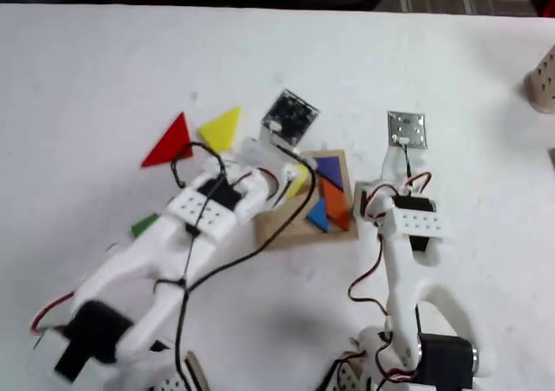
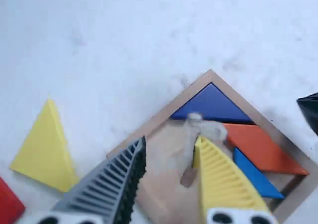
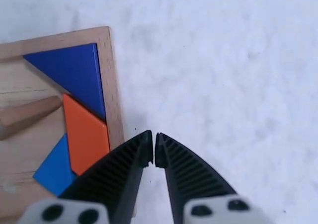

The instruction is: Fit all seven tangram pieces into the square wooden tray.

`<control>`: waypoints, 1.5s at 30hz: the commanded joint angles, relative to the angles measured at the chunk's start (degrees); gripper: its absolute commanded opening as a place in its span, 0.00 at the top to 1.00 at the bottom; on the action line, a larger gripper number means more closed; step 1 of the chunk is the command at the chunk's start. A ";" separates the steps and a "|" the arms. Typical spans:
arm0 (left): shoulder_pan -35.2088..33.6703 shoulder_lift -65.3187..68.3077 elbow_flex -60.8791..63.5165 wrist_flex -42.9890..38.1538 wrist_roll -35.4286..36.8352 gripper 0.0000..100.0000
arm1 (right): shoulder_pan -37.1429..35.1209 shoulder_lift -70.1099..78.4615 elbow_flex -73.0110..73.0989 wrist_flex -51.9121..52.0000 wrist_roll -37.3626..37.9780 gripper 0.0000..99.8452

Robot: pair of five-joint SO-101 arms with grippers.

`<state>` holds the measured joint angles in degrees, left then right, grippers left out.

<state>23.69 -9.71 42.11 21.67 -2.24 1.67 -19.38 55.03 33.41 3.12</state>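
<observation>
High view: nearest the arms' bases, a green piece (image 1: 145,224) lies on the white table (image 1: 451,61), well to the left of the wooden tray (image 1: 282,226). Inside the tray, a small blue triangle (image 1: 317,215), an orange piece (image 1: 336,205) and a large blue triangle (image 1: 329,170) fill the right side, and the left side is bare wood. The left hand (image 2: 170,144) hangs over that bare wood with its grey and yellow fingers spread wide. The right hand (image 3: 154,147) sits over the table just beside the tray's right rim, its fingertips almost touching with nothing between them. Beyond the tray, off to its left, a yellow triangle (image 1: 221,129) and a red triangle (image 1: 169,142) lie close together.
</observation>
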 commanded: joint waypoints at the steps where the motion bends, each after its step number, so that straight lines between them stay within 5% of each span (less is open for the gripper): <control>1: -1.63 10.07 -9.67 -0.88 1.67 0.98 | -0.57 -2.42 -0.35 -1.01 0.70 0.98; 8: -1.27 22.02 -20.40 7.03 1.76 0.98 | -0.57 -2.42 -0.35 -1.01 0.88 0.98; 21: 9.36 18.24 -11.96 9.05 1.58 0.98 | -0.66 -2.42 -0.35 -1.01 0.88 0.98; 32: 4.79 7.34 -9.49 9.49 2.11 0.98 | -0.57 -2.42 -0.35 -1.01 0.88 0.98; 36: 5.58 0.84 -4.04 6.95 2.11 0.98 | -0.57 -2.42 -0.35 -1.10 0.88 0.98; 45: 20.35 -0.75 6.95 -9.23 2.11 0.98 | -0.66 -2.42 -0.35 -1.10 0.88 0.98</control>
<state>38.64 -8.75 49.76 17.19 -1.01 1.67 -19.38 55.03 33.41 3.21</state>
